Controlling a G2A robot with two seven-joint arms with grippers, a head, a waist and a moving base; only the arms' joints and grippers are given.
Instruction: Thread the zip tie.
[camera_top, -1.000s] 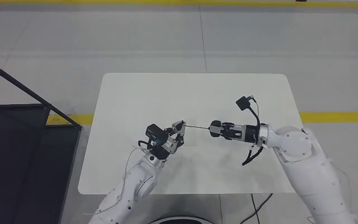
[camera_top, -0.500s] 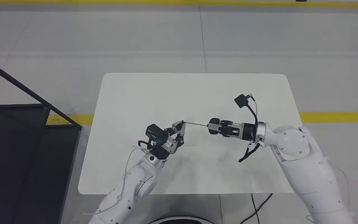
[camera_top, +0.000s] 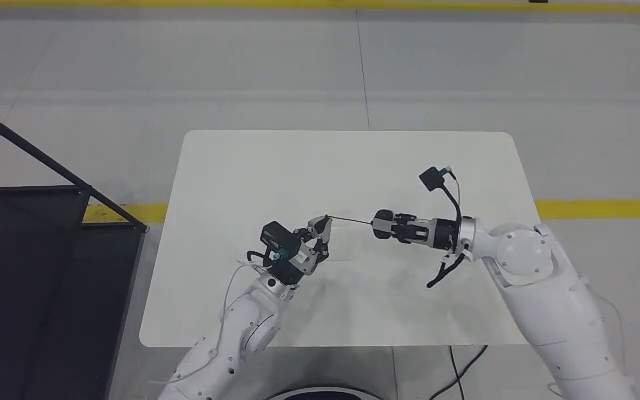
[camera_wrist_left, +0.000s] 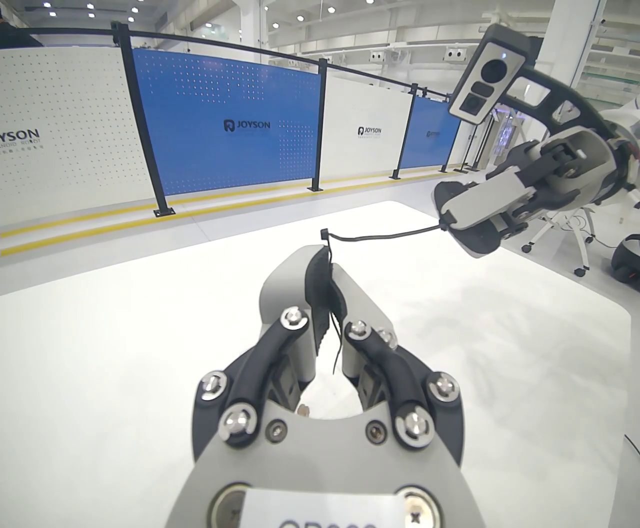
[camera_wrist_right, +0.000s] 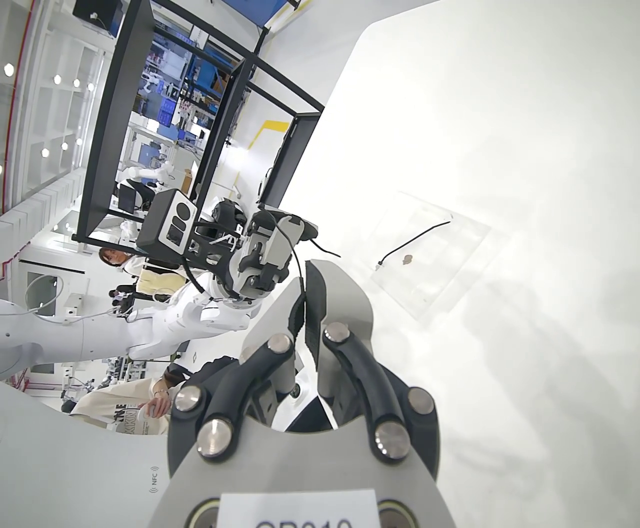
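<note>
In the top view the white table (camera_top: 250, 180) took up the middle of the frame, and both arms came in from the lower edge, meeting over its centre. The left gripper (camera_top: 320, 230) sat just left of centre with its tips pointing toward the upper right. The right gripper (camera_top: 377, 225) sat just right of centre and pointed back toward it, with a small gap between the two. The black zip tie (camera_top: 350, 222) ran as a thin, nearly level line across that gap, off the tabletop and held at both ends. In the left wrist view the left gripper's fingers (camera_wrist_left: 350, 295) were pressed narrowly together, pinching the tie close to its small square head (camera_wrist_left: 324, 234). The head stood just past the fingertips, and a short loose tail (camera_wrist_left: 336, 350) hung down between the fingers toward the palm. From the head the strap (camera_wrist_left: 380, 236) bent over and ran sideways to the right gripper (camera_wrist_left: 445, 225), whose tips were clamped on its far end. The right wrist view showed that gripper's pads (camera_wrist_right: 315, 295) drawn tight on the thin strand, with the left gripper (camera_wrist_right: 280, 235) close beyond. Farther off on the table lay a clear rectangular sheet (camera_wrist_right: 450, 270). On it were a second short black tie (camera_wrist_right: 415, 242) and a small brown speck (camera_wrist_right: 407, 259), both well apart from the grippers.
</note>
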